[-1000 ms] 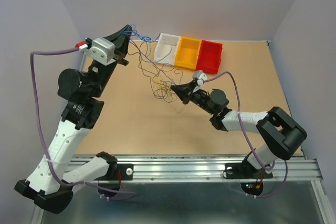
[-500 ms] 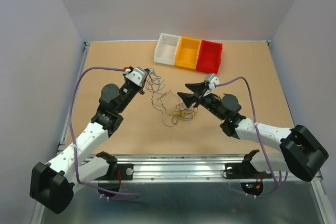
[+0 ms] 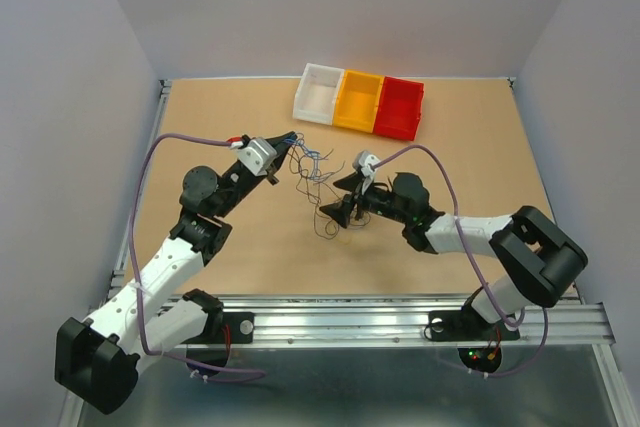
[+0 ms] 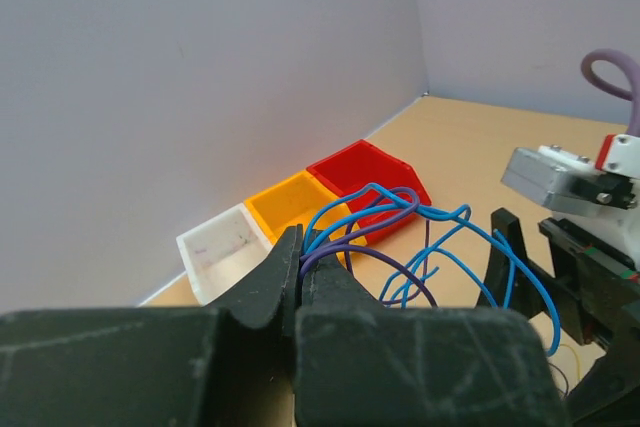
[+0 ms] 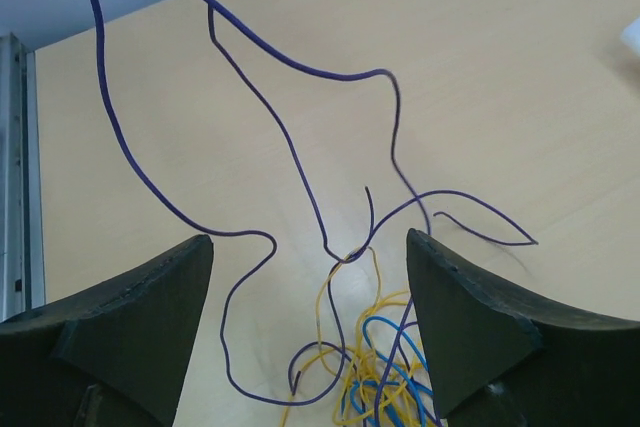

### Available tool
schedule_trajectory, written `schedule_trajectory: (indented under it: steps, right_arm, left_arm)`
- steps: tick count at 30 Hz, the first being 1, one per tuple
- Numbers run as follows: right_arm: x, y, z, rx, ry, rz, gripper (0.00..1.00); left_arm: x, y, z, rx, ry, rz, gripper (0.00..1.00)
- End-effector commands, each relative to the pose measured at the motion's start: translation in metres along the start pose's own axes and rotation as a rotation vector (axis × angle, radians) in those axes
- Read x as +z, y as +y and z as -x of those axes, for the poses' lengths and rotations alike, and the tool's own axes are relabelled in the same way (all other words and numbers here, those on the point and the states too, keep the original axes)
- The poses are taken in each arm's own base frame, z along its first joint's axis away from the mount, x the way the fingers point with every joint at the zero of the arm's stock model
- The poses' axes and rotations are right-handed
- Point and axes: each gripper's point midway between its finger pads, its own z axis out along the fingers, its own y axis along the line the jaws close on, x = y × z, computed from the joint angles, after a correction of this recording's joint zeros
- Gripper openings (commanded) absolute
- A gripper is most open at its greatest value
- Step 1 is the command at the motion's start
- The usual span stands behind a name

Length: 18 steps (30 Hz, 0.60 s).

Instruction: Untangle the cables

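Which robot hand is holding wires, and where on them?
The left gripper pinches the blue and purple cables where they bunch together. The right gripper is open, holding nothing.

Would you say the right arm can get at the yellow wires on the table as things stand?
Probably yes: the right gripper hangs open right before the yellow wires, nothing between, though purple wires tangle among them.

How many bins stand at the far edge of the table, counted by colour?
White bin: 1
Orange bin: 1
Red bin: 1
Total: 3 bins
The thin cables are too tangled to count.
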Motion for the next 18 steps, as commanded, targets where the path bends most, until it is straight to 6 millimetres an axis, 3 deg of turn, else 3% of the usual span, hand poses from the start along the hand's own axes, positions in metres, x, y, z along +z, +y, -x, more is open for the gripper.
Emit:
schedule_trajectory:
  steps: [1, 3, 6, 7, 9, 18]
  right_arm:
    - [0.018, 0.006, 0.037, -0.062, -0.093, 0.08, 0.83]
    - [0.022, 0.002, 0.036, -0.042, -0.094, 0.063, 0.83]
    - [0.021, -0.012, 0.044, -0.039, -0.151, -0.018, 0.83]
    - [0.02, -0.013, 0.057, -0.055, -0.21, -0.033, 0.83]
    - [0.017, -0.019, 0.058, -0.054, -0.24, -0.064, 0.82]
    - [0.027, -0.02, 0.085, -0.092, -0.42, -0.042, 0.73]
  left_arm:
    - [-0.001, -0.003, 0.022, 0.015, -0.08, -0.022, 0.0]
    - [-0.001, -0.003, 0.024, 0.016, -0.083, -0.022, 0.01]
    - [-0.003, -0.01, 0.026, 0.021, -0.093, -0.057, 0.04]
    - [-0.004, -0.011, 0.027, 0.023, -0.095, -0.064, 0.05]
    - [-0.005, -0.014, 0.028, 0.023, -0.1, -0.082, 0.05]
    - [-0.001, -0.021, 0.025, -0.011, -0.071, -0.128, 0.05]
